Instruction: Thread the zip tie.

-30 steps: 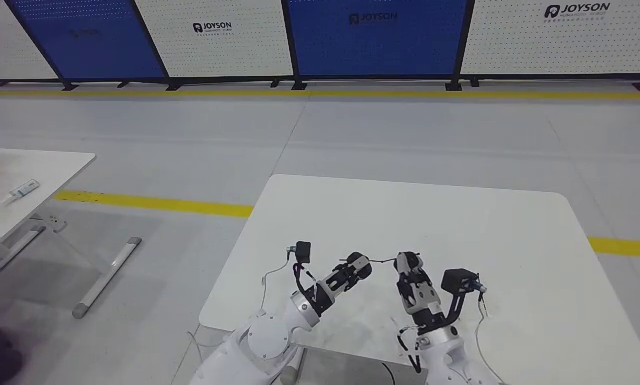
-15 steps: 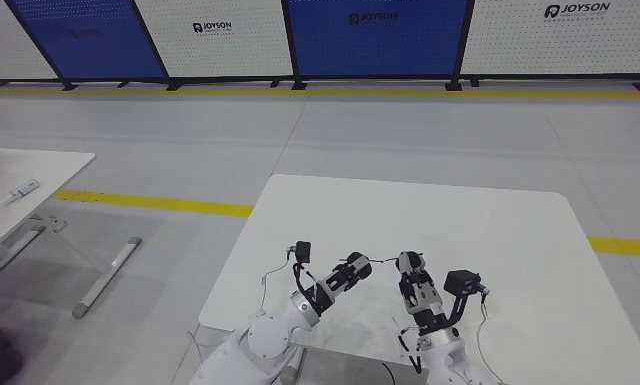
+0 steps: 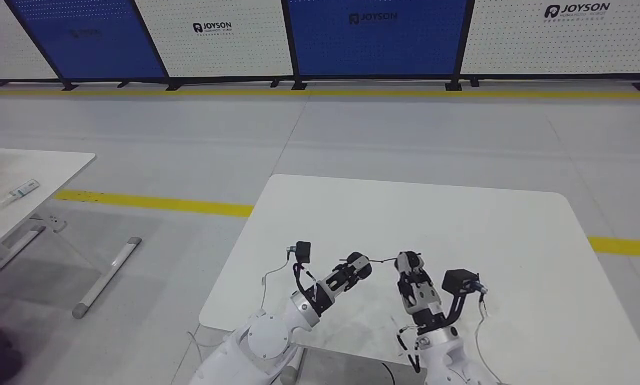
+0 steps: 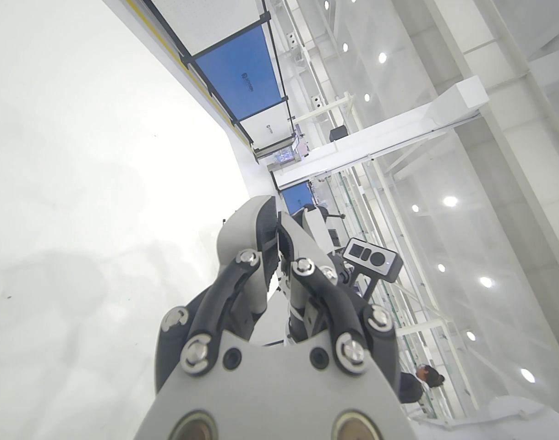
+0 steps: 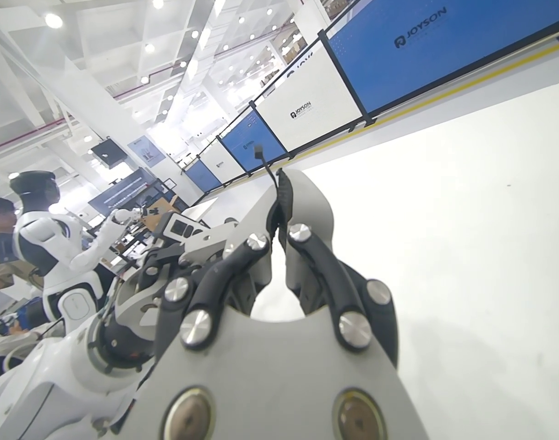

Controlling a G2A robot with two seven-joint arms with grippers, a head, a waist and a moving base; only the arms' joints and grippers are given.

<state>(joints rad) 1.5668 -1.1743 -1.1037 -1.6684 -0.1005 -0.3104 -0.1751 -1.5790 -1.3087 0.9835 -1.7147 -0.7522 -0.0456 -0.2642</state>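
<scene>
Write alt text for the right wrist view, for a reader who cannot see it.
The right gripper is shut on a thin black zip tie, whose small square head sticks out past the fingertips. It is held over a white table, with blue and white partition panels behind.

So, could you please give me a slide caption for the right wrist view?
Right gripper shut on a black zip tie, its head poking out ahead, over the white table.
</scene>
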